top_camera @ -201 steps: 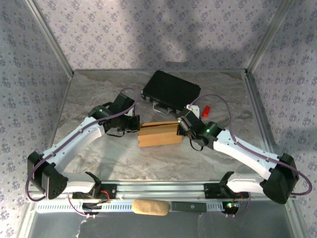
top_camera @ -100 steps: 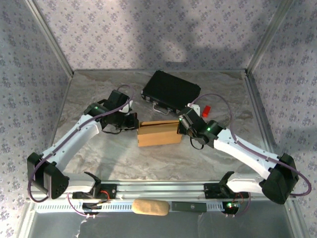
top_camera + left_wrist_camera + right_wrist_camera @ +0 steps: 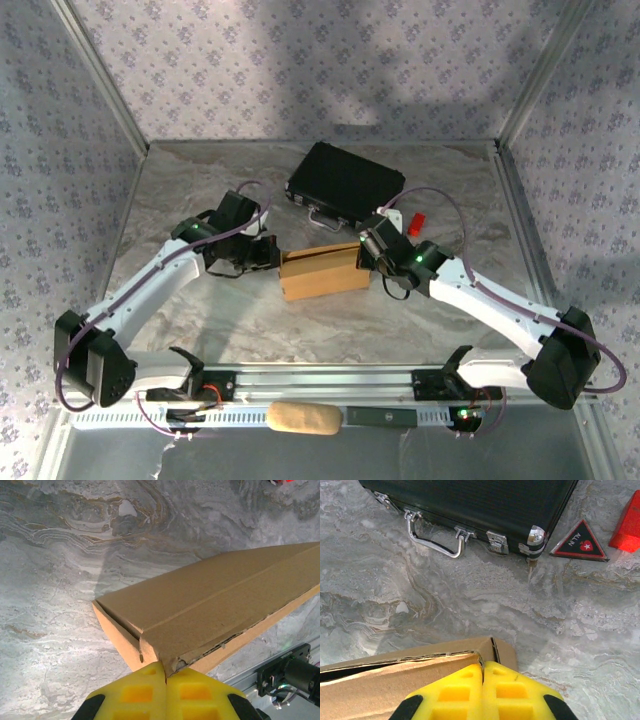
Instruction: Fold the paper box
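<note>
Since the earlier frame, the left gripper had only turned a little at the paper box's left end, while the right gripper (image 3: pixel 366 252) had barely shifted at the right end. The tan box was held up near the middle of the marbled table (image 3: pixel 200 320), just in front of the black case (image 3: pixel 345 182). Both claws were clenched, yellow pads pressed together. The left gripper's tips met a corner of the box, and the right gripper's tips touched the opposite end. A red triangular badge (image 3: pixel 579 542) lay beside the case.
</note>
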